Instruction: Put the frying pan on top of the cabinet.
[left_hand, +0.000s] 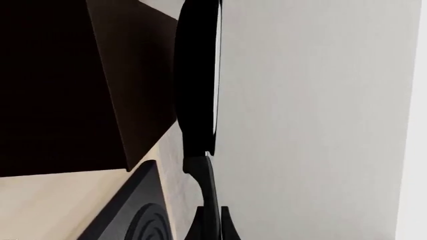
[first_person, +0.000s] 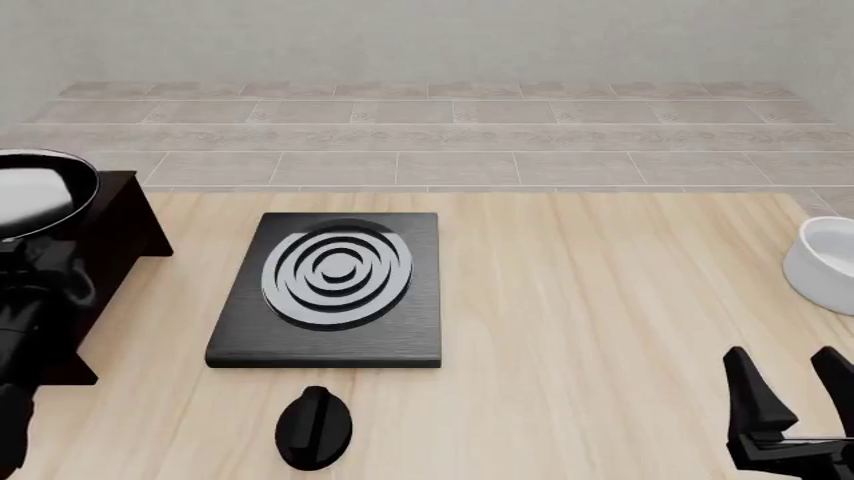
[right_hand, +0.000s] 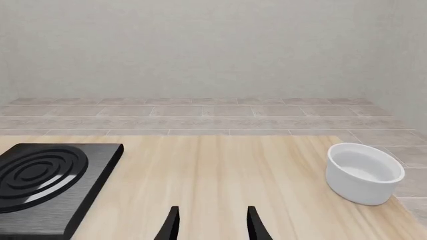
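The frying pan (first_person: 30, 192), glossy black with a shiny grey-white base, sits over the left part of the dark brown cabinet (first_person: 118, 232) at the table's far left. I cannot tell whether it rests on the top. The left wrist view shows the pan (left_hand: 197, 75) edge-on beside the cabinet (left_hand: 80, 85). My left gripper (left_hand: 212, 228) is shut on the pan's thin handle (left_hand: 205, 182). At the front right my right gripper (first_person: 789, 384) is open and holds nothing, as its wrist view (right_hand: 213, 225) also shows.
A flat black stove plate (first_person: 334, 288) with silver rings lies mid-table. A small black knob-like object (first_person: 314, 428) lies in front of it. A white bowl (first_person: 827, 262) stands at the right edge, ahead of the right gripper. A tiled wall rises behind.
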